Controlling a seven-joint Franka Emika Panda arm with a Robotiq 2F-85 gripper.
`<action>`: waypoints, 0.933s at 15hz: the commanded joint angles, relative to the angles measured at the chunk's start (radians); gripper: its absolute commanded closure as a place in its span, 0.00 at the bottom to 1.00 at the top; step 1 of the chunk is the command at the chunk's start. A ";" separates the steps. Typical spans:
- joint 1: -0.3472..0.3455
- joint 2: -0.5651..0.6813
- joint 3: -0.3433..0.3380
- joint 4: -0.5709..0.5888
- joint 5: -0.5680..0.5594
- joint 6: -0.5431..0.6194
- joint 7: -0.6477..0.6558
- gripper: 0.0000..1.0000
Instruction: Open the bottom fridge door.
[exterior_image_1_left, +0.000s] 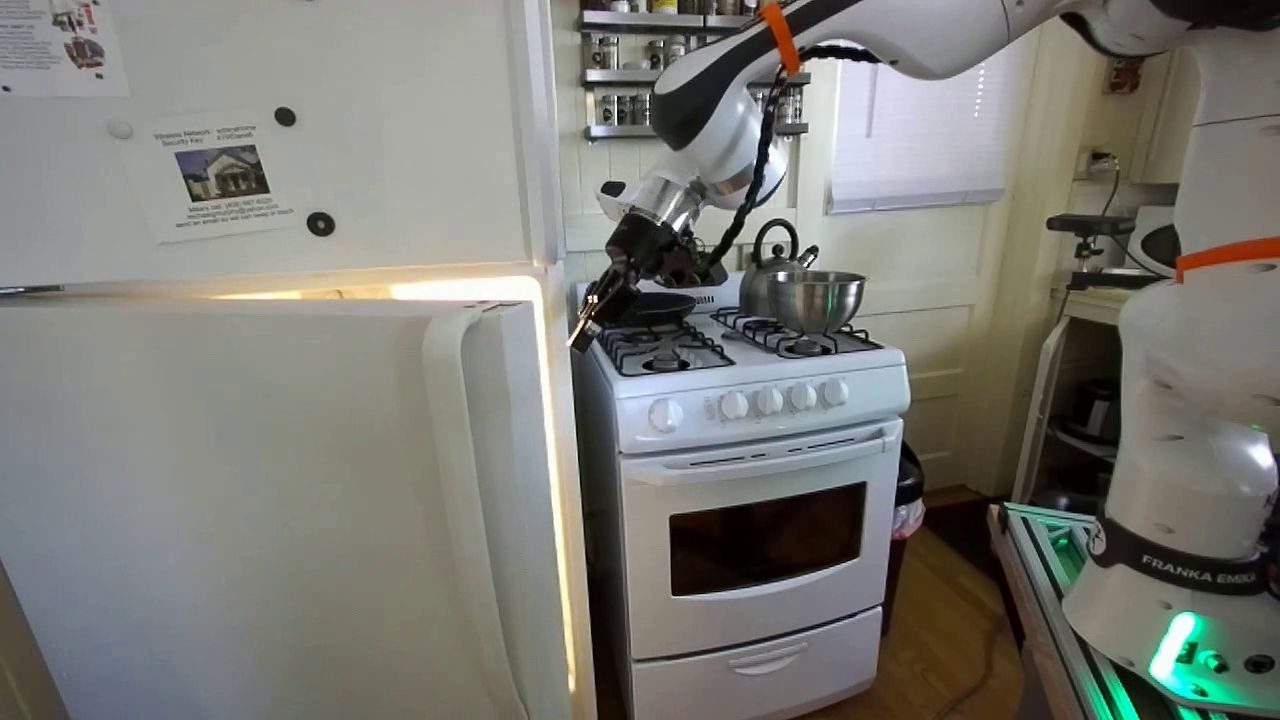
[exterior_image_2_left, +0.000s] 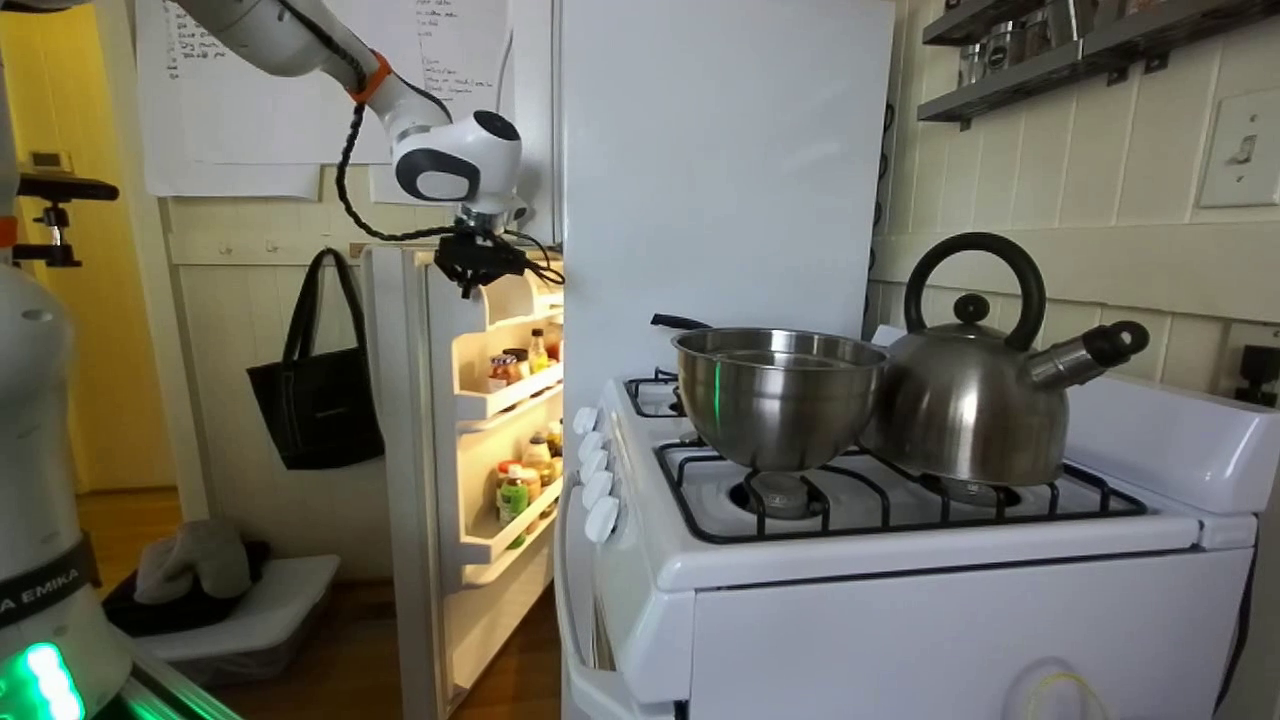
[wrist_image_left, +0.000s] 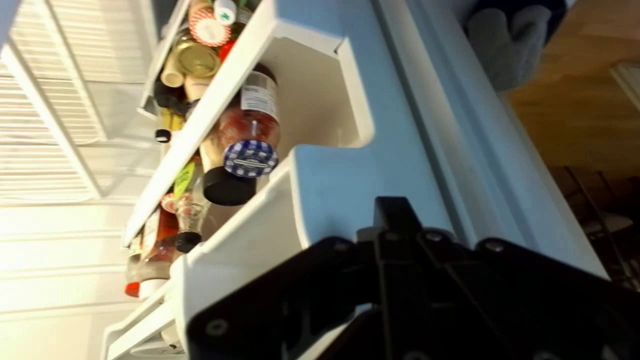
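The bottom fridge door (exterior_image_1_left: 250, 480) is the large plain white panel with a vertical handle at its free edge. It stands ajar, with light showing from inside. In an exterior view the door (exterior_image_2_left: 412, 480) shows its edge and lit inner shelves with jars. My gripper (exterior_image_1_left: 584, 328) is beside the door's free edge, on the inner side; in an exterior view the gripper (exterior_image_2_left: 468, 288) is near the door's top. In the wrist view the gripper (wrist_image_left: 397, 217) is shut and empty in front of the door's inner face (wrist_image_left: 350, 185). Whether it touches the door I cannot tell.
The freezer door (exterior_image_1_left: 400, 150) with papers is above. A white stove (exterior_image_1_left: 760, 440) stands beside the fridge, bearing a steel bowl (exterior_image_2_left: 780, 400) and a kettle (exterior_image_2_left: 970, 410). A black bag (exterior_image_2_left: 315, 410) hangs behind the door. A lidded bin (exterior_image_2_left: 270, 605) is on the floor.
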 joint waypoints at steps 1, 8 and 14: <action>0.054 0.109 0.047 0.007 -0.072 0.278 -0.027 1.00; 0.131 0.283 0.042 0.039 -0.304 0.597 0.061 1.00; 0.054 0.228 0.115 0.112 -0.167 0.230 0.010 1.00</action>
